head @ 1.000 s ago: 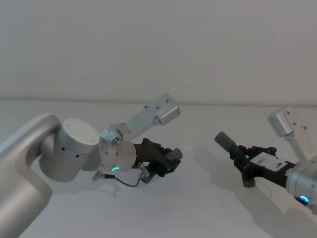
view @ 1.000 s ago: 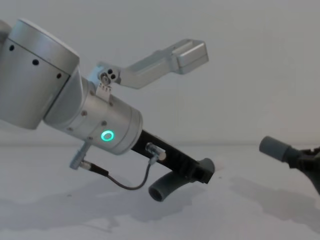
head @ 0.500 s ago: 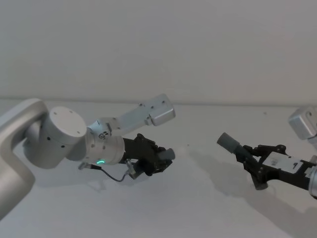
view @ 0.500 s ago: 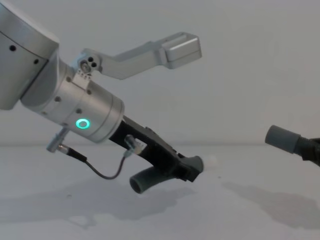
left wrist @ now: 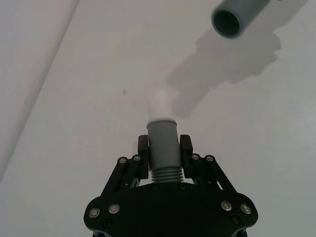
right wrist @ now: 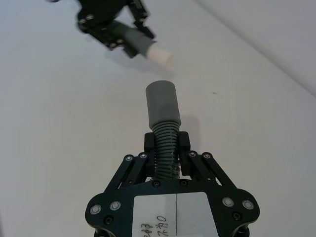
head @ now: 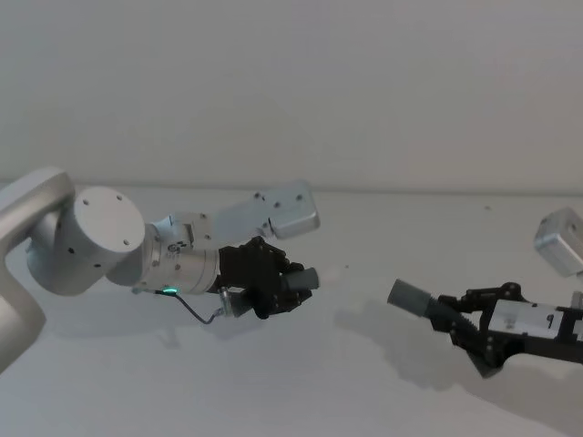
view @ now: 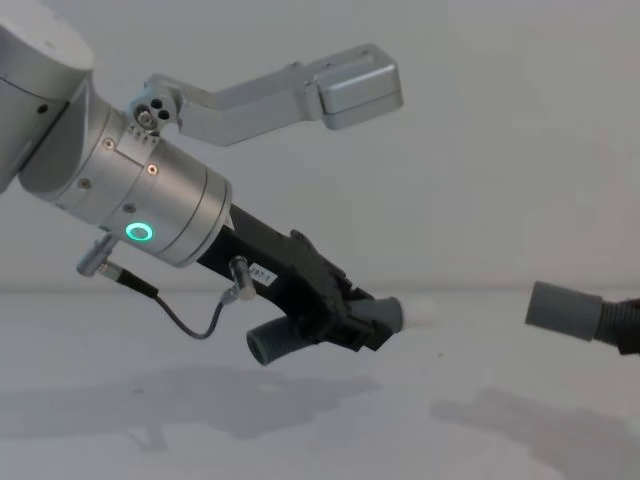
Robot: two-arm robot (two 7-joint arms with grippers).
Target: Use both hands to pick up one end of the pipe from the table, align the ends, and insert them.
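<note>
Two pipe pieces hang over the counter [head: 301,391], well apart: the left gripper [head: 286,283] clenches its fingers on one piece [left wrist: 163,143], pale tip [left wrist: 159,104] pointing rightward, while the right gripper [head: 452,320] fingers grasp the other piece [right wrist: 163,109], its open socket [left wrist: 228,21] facing back leftward.

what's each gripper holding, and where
Left gripper clamps the pale-tipped pipe piece at the back of its grey collar; right gripper clamps the socket pipe piece on its ribbed section.
</note>
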